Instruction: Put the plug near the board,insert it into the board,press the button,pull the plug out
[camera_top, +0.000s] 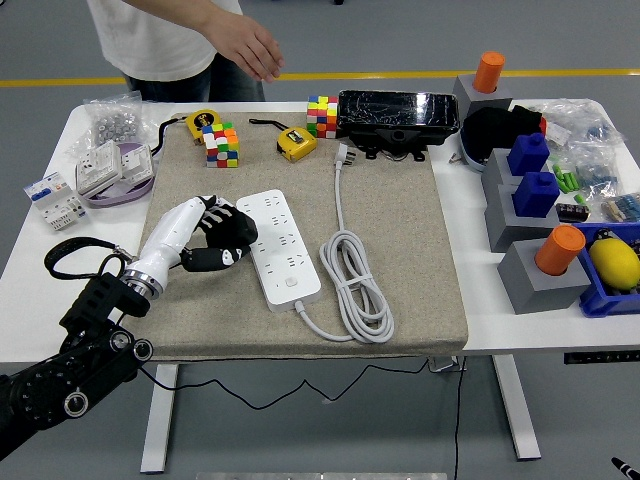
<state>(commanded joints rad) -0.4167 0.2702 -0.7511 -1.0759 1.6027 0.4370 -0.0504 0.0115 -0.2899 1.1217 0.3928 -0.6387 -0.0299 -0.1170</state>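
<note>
Beige mat (400, 260) covers the white bench (470, 300). Along its far edge: two colour cubes (221, 145) (322, 115), two yellow tape measures (295, 144) (203, 121), a black case (398, 114). Right: grey blocks (528, 270) bearing orange cylinders (558, 248). A person's hand (246, 46) hovers beyond.

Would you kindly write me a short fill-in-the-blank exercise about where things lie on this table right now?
1. The white power strip lies on a ____ mat.
2. The plug lies on the mat, not in the strip, just in front of the ____ box.
3. The robot's left hand is at the strip's ____ side.
4. A person's hand hovers beyond the table's ____ edge.

Missing words: beige; black; left; far
</note>
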